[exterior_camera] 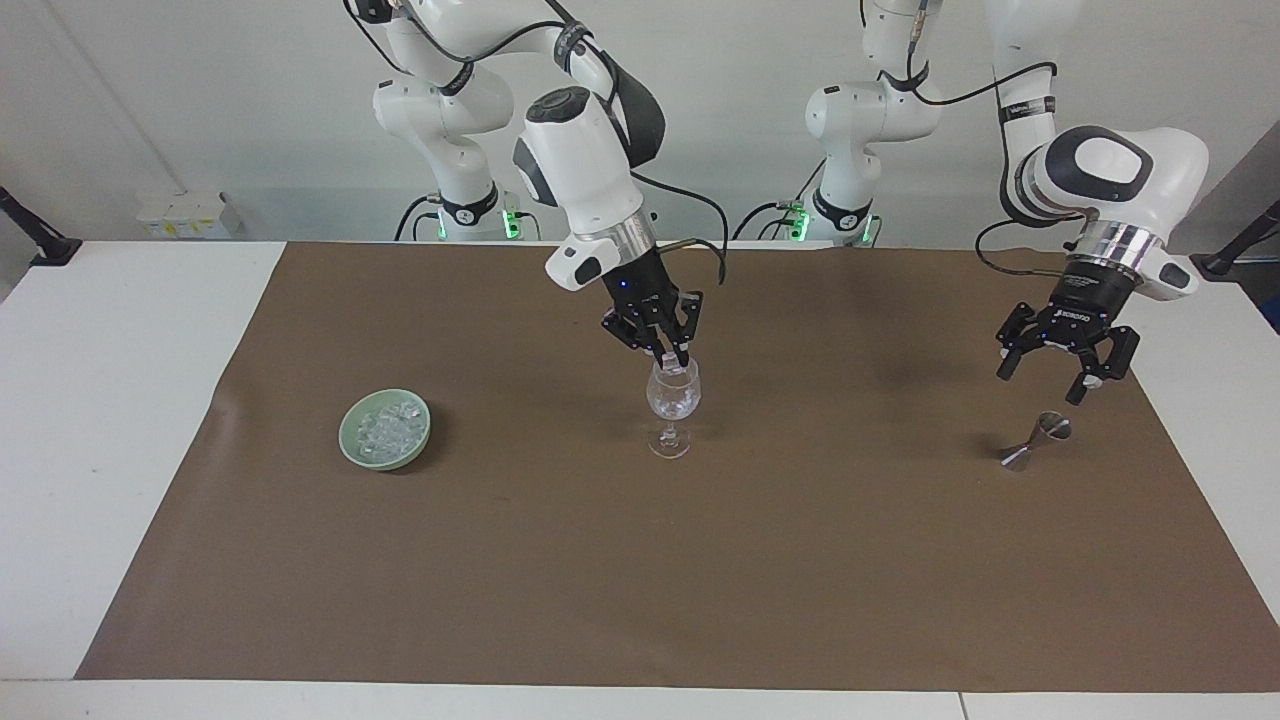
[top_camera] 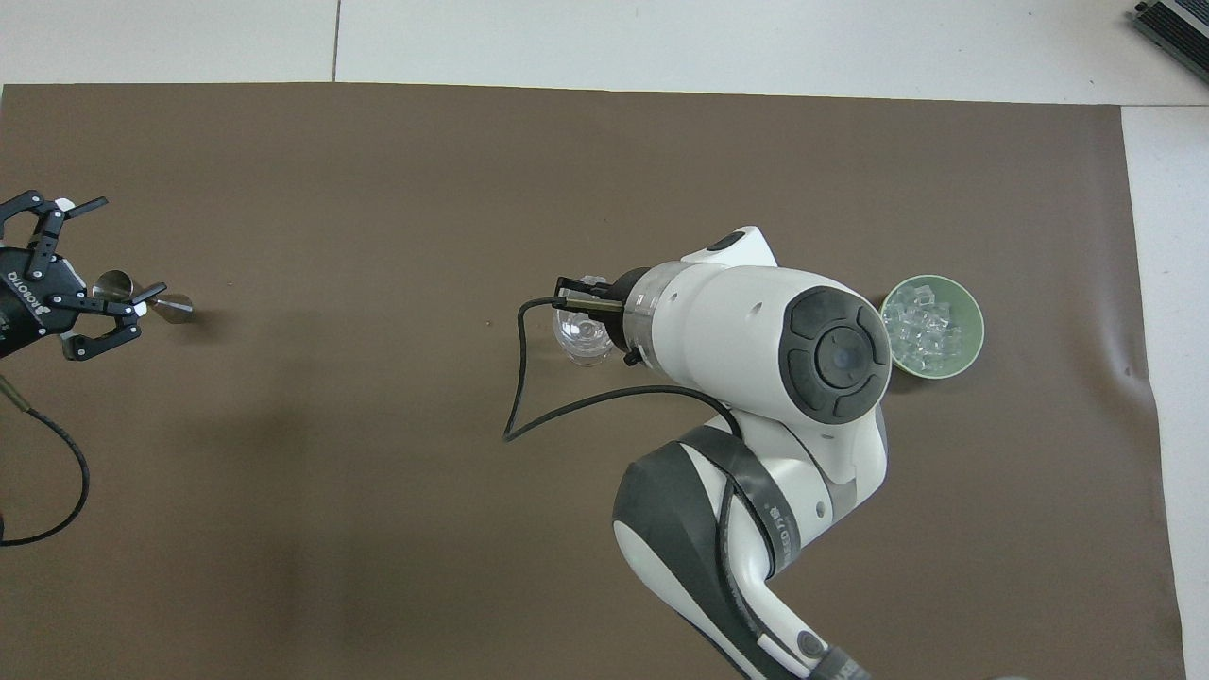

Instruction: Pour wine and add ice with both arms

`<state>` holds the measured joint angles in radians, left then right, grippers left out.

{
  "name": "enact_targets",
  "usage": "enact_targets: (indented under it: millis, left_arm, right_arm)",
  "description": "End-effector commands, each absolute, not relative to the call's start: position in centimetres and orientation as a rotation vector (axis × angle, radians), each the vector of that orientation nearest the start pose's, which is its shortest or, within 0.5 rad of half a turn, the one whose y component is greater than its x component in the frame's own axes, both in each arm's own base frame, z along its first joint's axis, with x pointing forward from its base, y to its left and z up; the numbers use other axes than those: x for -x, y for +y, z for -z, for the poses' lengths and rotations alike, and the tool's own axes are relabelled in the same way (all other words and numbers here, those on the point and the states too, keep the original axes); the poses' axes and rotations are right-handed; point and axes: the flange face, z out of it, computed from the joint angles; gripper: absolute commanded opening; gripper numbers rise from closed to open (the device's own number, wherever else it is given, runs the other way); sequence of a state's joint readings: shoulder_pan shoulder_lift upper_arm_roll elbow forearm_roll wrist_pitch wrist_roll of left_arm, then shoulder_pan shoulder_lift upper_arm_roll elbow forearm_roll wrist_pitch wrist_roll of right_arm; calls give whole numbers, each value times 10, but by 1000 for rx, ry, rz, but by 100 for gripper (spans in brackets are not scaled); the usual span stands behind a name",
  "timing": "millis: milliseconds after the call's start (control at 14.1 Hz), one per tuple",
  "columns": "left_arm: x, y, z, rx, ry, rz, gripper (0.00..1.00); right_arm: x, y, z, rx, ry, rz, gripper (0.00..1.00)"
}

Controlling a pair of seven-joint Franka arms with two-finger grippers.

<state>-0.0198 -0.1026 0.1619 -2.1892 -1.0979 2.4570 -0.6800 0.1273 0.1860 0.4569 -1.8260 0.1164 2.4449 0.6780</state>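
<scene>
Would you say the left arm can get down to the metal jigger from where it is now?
Probably yes: the left gripper hangs open well above the jigger, with nothing between them.

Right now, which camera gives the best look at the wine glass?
The facing view: the wine glass shows bowl, stem and foot. In the overhead view the right arm hides part of its rim, so only the bowl shows.
</scene>
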Motion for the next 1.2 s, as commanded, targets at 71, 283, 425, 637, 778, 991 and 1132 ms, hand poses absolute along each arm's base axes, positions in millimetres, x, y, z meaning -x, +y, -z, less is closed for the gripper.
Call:
enact_targets:
  millis: [71, 283, 425, 637, 778, 991, 1132]
  left_arm:
    - [-545, 63, -499, -1831, 1492, -226, 100]
    - [-552, 49, -520, -2068, 1374, -306, 100]
    - [-556, 43, -534, -2290, 1239, -382, 100]
    - [-559, 30, -551, -2475, 1038, -441, 100]
    - [-562, 27, -567, -2629, 926, -459, 100]
    - [-563, 15, -591, -2842, 711, -430, 100]
    - [-558, 11, -601, -2913, 598, -392, 100]
  right_arm:
    - [-543, 346, -487, 2703, 238, 358, 21]
    - [-544, 346, -488, 2699, 238, 363, 29]
    - [-545, 345, -488, 2698, 234, 365, 33]
    - [-546, 345, -488, 2690, 237, 375, 35]
    - [-546, 345, -488, 2690, 237, 375, 36]
    - [-546, 346, -493, 2691, 242, 371, 93]
    - [-548, 343, -498, 2690, 246, 383, 100]
